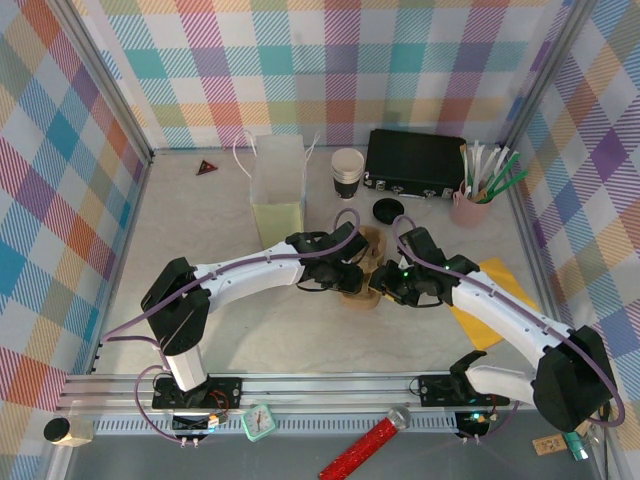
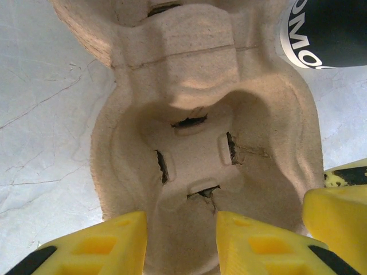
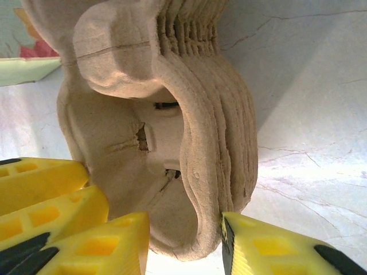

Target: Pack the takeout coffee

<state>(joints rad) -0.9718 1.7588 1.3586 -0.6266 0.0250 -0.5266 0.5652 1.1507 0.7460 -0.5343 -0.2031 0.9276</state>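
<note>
**Takeout coffee** (image 1: 347,172): stands upright at upper centre of the top view, just left of the black case (image 1: 415,163) and well apart from both arms. It has a dark body and a pale open top. A black lid (image 1: 388,209) lies flat on the table below and to the right of it, not touching. The cup is too small in this view to tell whether it holds liquid, so treat it as full.

**Handling (judgement):** The paper wall is light and soft. It would crush under a hard squeeze, tip easily, and spill while unlidded. Take it around the body at mid-height, below the rim, and keep it upright.

**Tools:** The left gripper (image 2: 179,220) is part open over the carrier stack (image 2: 189,69), and moulded pulp fills the gap between its yellow fingers. The right gripper (image 3: 184,220) is pressed onto the stack's side edge, with its fingers part open. Both meet at centre frame in the top view. The likely step is peeling one carrier free.

**Surface:** The table (image 1: 250,330) is pale, marbled and smooth, with hairline veins.

**Room:**
- A translucent handled bag (image 1: 278,185) stands left of the cup.
- A pink holder of straws (image 1: 472,205) is at upper right.
- A yellow sheet (image 1: 478,328) lies under the right arm.
- Checked walls (image 1: 60,150) close in on three sides.
- A reach to the cup from the right would pass over the lid.
</note>
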